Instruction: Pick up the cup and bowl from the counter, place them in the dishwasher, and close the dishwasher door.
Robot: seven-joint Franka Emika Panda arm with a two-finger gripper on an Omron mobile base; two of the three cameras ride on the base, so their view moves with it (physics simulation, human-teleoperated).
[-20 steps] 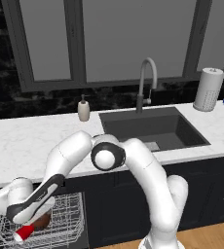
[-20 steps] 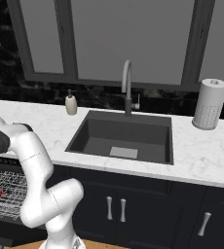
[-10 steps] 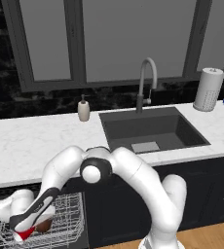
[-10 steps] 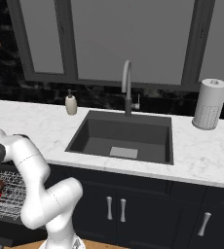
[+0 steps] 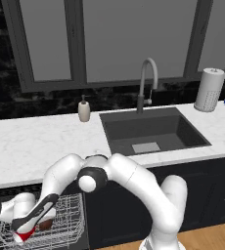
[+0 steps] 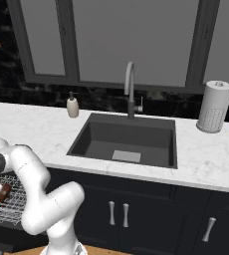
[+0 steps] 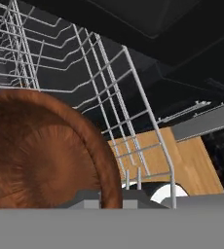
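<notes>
White marble-look counter [image 5: 41, 141] runs across the kitchen under dark-framed windows, with a dark inset sink [image 5: 151, 129] and a curved faucet [image 5: 146, 85] behind it. On the counter stand a beige soap dispenser [image 5: 84, 109] left of the sink and a paper towel roll [image 5: 209, 90] at the far right.

Below the counter's left end the dishwasher [image 5: 2, 195] is open, its white wire rack [image 5: 68, 227] pulled out. The arm bends down from the base and reaches into that rack. The gripper [image 5: 29, 229] sits low inside the rack, at its left part in the left base view. The brown bowl [image 7: 41, 151] is in the rack at the gripper: in the hand view its glossy inside and rim loom very close on the left, with the rack wires rising behind and to the right of it. In the right base view the bowl's brown rim [image 6: 2, 191] shows just past the wrist, above the wires. The red cup [image 5: 22, 237] lies in the rack too, right beside the gripper and the bowl; it does not show in the hand view.

Whether the fingers are clamped on the bowl or parted I cannot tell.
</notes>
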